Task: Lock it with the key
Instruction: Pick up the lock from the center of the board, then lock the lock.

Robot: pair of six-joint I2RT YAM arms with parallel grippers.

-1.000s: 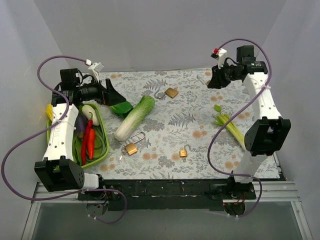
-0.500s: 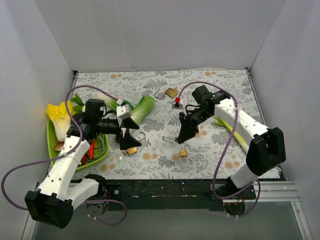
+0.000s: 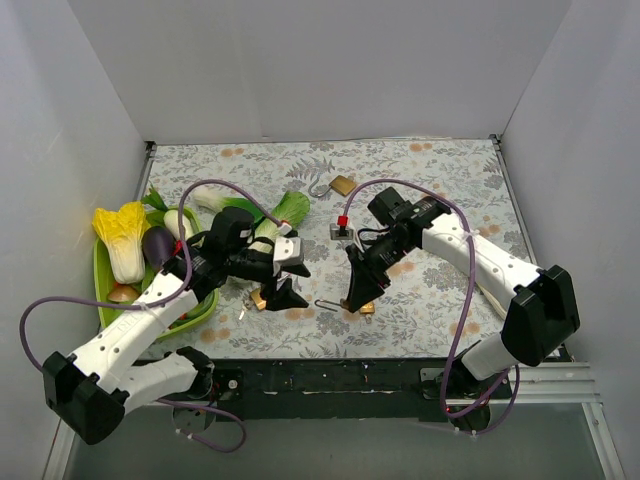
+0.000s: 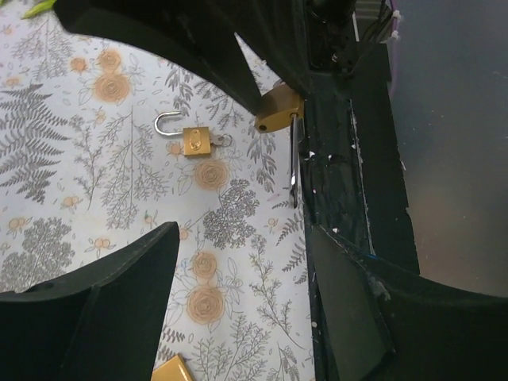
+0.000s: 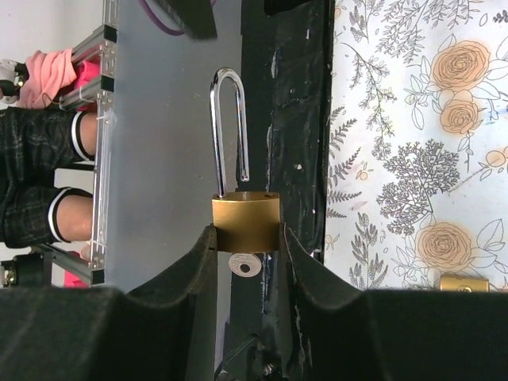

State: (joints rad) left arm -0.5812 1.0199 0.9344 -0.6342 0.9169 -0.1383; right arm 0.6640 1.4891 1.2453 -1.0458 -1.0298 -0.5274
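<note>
My right gripper (image 3: 350, 296) is shut on a brass padlock (image 5: 246, 225) and holds it above the mat's front edge. Its steel shackle (image 5: 230, 131) is open and a silver key (image 5: 244, 265) sticks out of its underside between my fingers. The held padlock also shows in the left wrist view (image 4: 278, 109). My left gripper (image 3: 286, 292) is open and empty, just left of the right one, high over the mat. Its fingers (image 4: 119, 294) stand wide apart.
A second open padlock (image 4: 194, 140) lies on the mat under the right gripper (image 3: 368, 308). A third (image 3: 262, 298) lies by my left gripper, a fourth (image 3: 342, 185) at the back. A cabbage (image 3: 282, 213) and green vegetable basket (image 3: 203, 302) are left. The black front rail (image 3: 330, 375) is close.
My left gripper has moved right toward the centre, past the padlock near it. My right gripper has carried the held padlock down and left toward the front edge.
</note>
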